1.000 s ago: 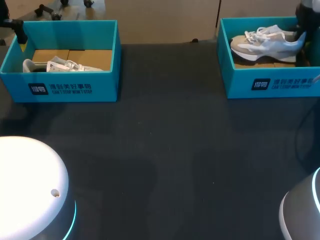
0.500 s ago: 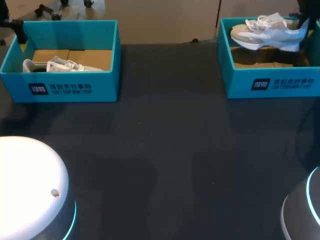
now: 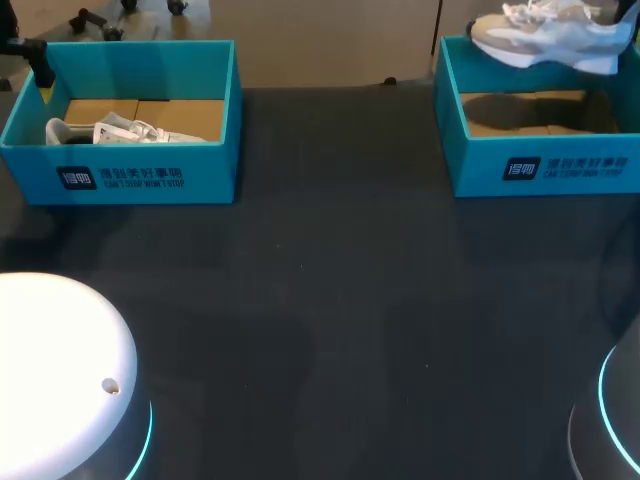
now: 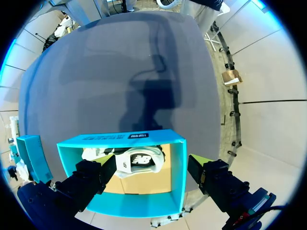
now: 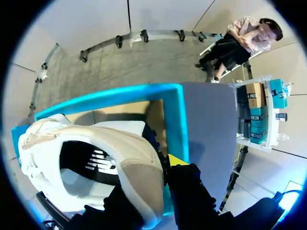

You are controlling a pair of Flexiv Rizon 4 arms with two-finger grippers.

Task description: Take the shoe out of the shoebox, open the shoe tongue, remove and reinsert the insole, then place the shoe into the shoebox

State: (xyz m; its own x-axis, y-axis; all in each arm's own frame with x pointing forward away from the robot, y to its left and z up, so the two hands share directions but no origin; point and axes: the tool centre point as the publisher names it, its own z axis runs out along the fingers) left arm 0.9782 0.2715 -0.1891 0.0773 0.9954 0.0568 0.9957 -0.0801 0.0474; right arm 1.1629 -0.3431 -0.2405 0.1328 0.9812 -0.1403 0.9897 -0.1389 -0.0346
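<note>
A white and beige shoe (image 3: 548,36) hangs above the right teal shoebox (image 3: 540,165), clear of its rim. In the right wrist view my right gripper (image 5: 160,175) is shut on the heel collar of this shoe (image 5: 96,160), one finger inside the opening and one yellow-tipped finger (image 5: 178,162) outside. The box (image 5: 176,120) lies below. A second white shoe (image 3: 110,130) lies in the left teal shoebox (image 3: 130,175). My left gripper (image 4: 149,168) stands open over that box's inside, above the shoe (image 4: 136,160) and apart from it.
The dark table (image 3: 330,300) stretches between and in front of the two boxes. Brown cardboard lines both box floors (image 3: 530,110). The white links of my arms (image 3: 60,380) show at the near corners.
My right gripper has lifted the shoe straight up out of the right shoebox, from resting on its floor to hanging above the rim. The left arm has not moved.
</note>
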